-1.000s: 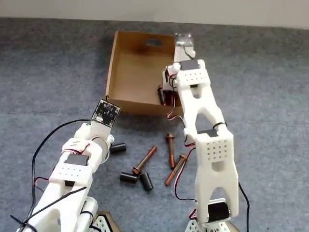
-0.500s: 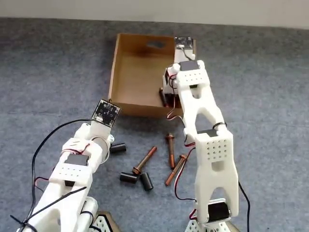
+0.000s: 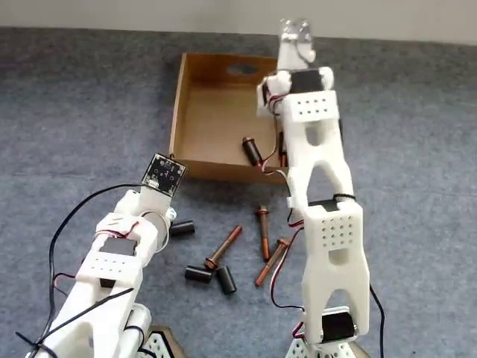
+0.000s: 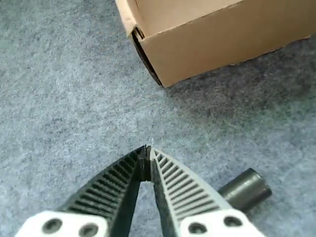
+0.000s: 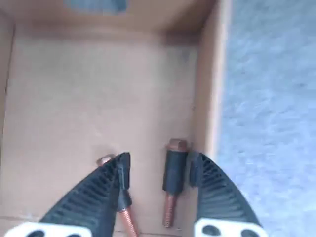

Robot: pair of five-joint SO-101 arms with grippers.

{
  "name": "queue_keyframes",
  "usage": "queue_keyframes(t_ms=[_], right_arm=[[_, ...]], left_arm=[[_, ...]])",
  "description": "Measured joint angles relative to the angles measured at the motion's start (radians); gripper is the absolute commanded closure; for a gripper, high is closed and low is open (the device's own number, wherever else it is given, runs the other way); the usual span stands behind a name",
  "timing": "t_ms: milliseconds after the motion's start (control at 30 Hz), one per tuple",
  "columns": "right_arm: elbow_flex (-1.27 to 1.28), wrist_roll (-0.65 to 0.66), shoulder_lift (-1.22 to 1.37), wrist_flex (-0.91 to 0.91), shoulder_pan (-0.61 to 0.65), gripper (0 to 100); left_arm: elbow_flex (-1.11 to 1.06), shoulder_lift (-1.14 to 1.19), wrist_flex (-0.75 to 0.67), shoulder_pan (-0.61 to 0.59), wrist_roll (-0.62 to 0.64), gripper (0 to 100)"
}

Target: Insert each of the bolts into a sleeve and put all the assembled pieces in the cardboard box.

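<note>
The cardboard box (image 3: 173, 119) sits open on the grey carpet (image 3: 89, 97), toward its far edge. Two finished parts lie flat on the box floor, each a copper bolt in a black sleeve. The first assembled piece (image 5: 174, 180) lies close along the side wall nearest the right arm, between the spread fingers of the right gripper (image 5: 159, 160). The second assembled piece (image 3: 252, 151) lies just beside it, farther from that wall and near the box's front wall.

Outside the box, toward the carpet's near edge between the two arm bases, lie three loose bolts (image 3: 223, 247) and three empty sleeves (image 3: 197, 274). The left gripper (image 4: 147, 153) is over the carpet near the box's front corner. Its fingers are pressed together on nothing, with one sleeve just beside them.
</note>
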State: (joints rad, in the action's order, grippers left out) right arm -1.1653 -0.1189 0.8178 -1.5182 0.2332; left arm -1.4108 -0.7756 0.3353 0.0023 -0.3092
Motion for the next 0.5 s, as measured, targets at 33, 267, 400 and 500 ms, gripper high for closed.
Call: queue_keyframes(t_ms=[33, 267, 400, 500], right_arm=[[-0.012, 0.000, 0.000, -0.011, -0.015, 81.5], [-0.037, 0.000, 0.133, -0.012, -0.080, 81.6], [-0.037, 0.000, 0.196, 0.017, -0.080, 93.5], [-0.037, 0.000, 0.219, 0.046, -0.080, 97.6]], left_arm=[[0.000, 0.000, 0.000, 0.000, 0.000, 98], [0.000, 0.000, 0.000, 0.000, 0.000, 98], [0.000, 0.000, 0.000, 0.000, 0.000, 98], [0.000, 0.000, 0.000, 0.000, 0.000, 98]])
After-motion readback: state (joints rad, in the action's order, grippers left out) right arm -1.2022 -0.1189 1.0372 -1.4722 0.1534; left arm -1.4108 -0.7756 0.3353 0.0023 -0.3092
